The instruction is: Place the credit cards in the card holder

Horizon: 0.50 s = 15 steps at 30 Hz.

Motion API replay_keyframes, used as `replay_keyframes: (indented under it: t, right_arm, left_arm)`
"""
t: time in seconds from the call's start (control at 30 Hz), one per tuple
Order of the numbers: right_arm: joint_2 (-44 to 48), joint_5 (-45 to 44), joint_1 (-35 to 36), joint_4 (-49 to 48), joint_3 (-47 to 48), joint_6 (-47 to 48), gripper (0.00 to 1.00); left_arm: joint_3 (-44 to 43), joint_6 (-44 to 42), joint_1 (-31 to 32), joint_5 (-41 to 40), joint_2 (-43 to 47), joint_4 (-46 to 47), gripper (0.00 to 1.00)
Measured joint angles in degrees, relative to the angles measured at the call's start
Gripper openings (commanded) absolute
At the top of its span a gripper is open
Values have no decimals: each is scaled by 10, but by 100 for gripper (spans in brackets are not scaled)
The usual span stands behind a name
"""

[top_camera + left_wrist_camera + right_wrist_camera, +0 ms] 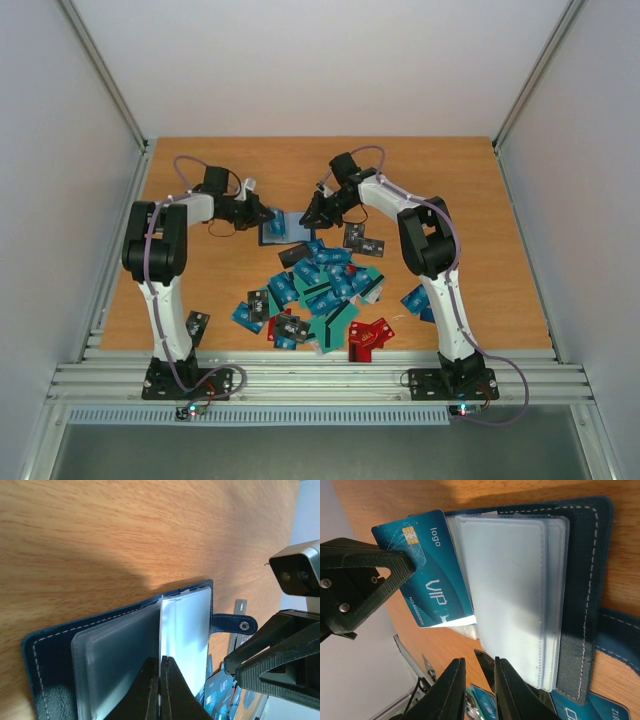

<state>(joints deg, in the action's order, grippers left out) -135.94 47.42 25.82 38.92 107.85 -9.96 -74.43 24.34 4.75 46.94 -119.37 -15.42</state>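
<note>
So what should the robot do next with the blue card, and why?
Probably guide the blue VIP card into a sleeve with the left gripper: it is still outside the card holder's sleeves, and the left gripper pinches it.

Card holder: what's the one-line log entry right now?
card holder open | left hand pinching the teal card | teal card at the sleeves, not in yet | right hand empty

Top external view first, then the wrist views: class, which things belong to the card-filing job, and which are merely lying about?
Belong to the job:
- card holder, lying open
- credit cards, piled
- blue VIP card, at the holder's sleeves
- clear sleeve, next to the blue card pinched by the left gripper
- right gripper, jaws slightly apart

Just there:
- table
- metal rails
- white walls
</note>
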Motion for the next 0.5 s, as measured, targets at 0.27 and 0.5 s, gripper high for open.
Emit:
replay_keyframes:
  t: [0.27,0.5]
  right_arm:
    - [0,-2,-8,-3,-11,-4,16]
    - [-4,-12,-12,3,-15,-3,15]
  left_arm:
    - [28,44,10,5,0,80,0]
    - [30,59,11,7,0,101,0]
